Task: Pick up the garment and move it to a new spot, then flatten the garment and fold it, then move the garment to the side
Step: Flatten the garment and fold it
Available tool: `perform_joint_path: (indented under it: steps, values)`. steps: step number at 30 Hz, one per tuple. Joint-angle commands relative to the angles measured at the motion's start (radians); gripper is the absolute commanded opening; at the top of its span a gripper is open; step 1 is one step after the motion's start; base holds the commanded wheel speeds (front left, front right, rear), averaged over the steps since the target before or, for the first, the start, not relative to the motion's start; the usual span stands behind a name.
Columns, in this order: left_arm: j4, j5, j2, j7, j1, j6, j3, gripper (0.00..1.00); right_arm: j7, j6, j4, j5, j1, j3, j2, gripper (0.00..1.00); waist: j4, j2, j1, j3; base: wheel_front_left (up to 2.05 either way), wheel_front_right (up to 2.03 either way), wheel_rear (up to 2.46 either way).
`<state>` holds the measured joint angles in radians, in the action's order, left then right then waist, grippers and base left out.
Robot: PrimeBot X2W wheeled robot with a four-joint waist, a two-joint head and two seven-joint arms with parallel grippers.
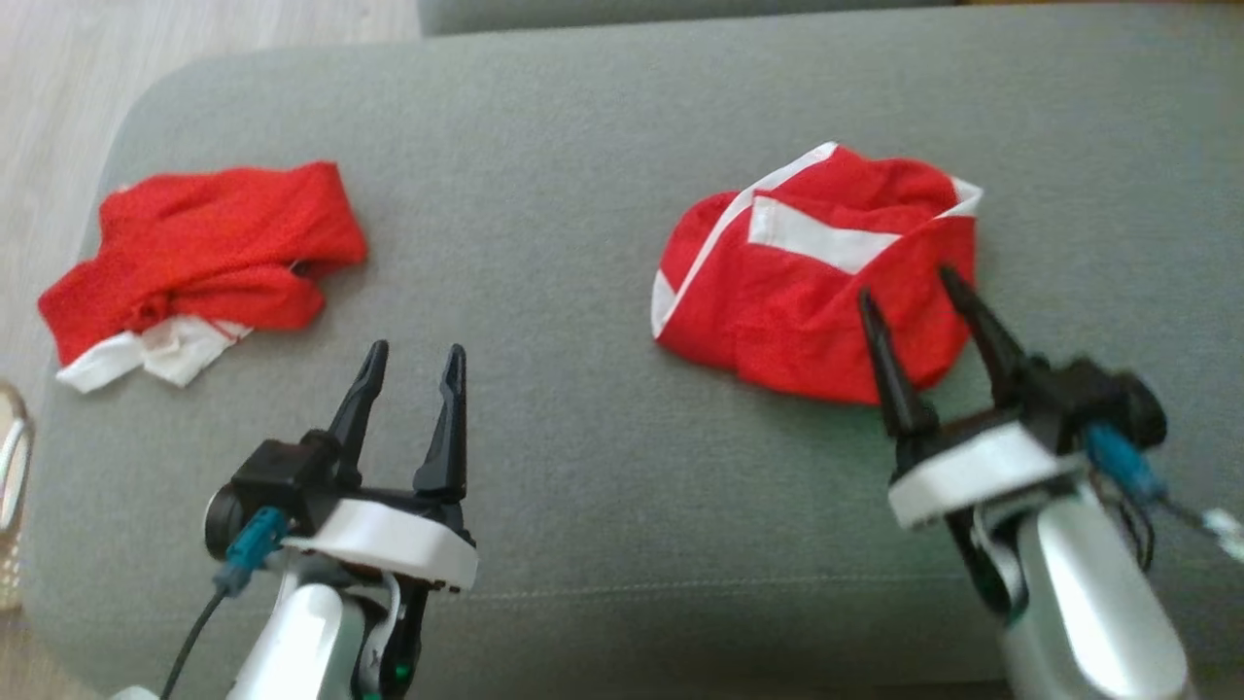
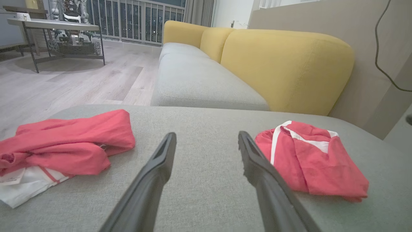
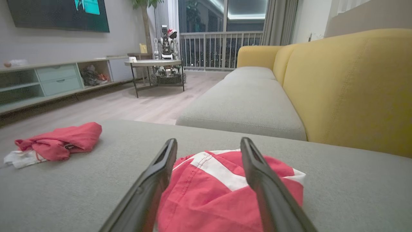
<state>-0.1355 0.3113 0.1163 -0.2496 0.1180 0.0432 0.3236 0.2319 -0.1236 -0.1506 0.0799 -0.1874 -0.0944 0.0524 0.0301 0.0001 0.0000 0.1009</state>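
A crumpled red garment with white stripes (image 1: 807, 282) lies on the right part of the grey cushion (image 1: 564, 292). My right gripper (image 1: 905, 284) stands open at its near edge, fingertips over the cloth with nothing held. In the right wrist view the garment (image 3: 209, 193) spreads between and beneath the fingers of the right gripper (image 3: 209, 141). A second red garment with a white hem (image 1: 204, 253) lies bunched at the cushion's left end. My left gripper (image 1: 417, 348) hovers open over bare cushion between the two, and the left wrist view has the left gripper (image 2: 206, 134) flanked by the bunched garment (image 2: 70, 145) and the striped garment (image 2: 309, 161).
The cushion's rounded left edge drops to a pale wood floor (image 1: 58, 78). A yellow backrest (image 2: 283, 64) rises behind the striped garment, and another grey seat (image 3: 244, 103) runs on beyond. A small table (image 3: 151, 62) stands far off on the floor.
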Motion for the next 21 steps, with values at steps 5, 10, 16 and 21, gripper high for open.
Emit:
perform_joint_path:
  steps: [5, 10, 16, 21]
  values:
    - [0.008, -0.025, -0.018, -0.012, 0.069, -0.035, -0.049, 1.0, -0.037, -0.007, -0.122, -0.034, -0.184, 0.006, -0.002, 1.0, 0.071, -0.0001, 0.0, 0.073, 0.0, 0.0, 0.0]
    - [-0.013, -0.034, -0.039, -0.012, 0.088, -0.061, -0.061, 1.0, -0.076, -0.007, -0.312, -0.046, -0.305, 0.04, -0.002, 1.0, 0.116, -0.0001, 0.0, 0.118, 0.0, 0.0, 0.0]
    - [-0.034, -0.04, -0.055, -0.012, 0.108, -0.082, -0.074, 1.0, -0.07, -0.007, -0.483, -0.068, -0.415, 0.05, -0.002, 1.0, 0.151, -0.0001, 0.0, 0.153, 0.0, 0.0, 0.0]
    - [-0.045, -0.043, -0.062, -0.012, 0.118, -0.091, -0.077, 1.0, -0.048, -0.007, -0.587, -0.077, -0.478, 0.06, -0.002, 1.0, 0.166, -0.0001, 0.0, 0.17, 0.0, 0.0, 0.0]
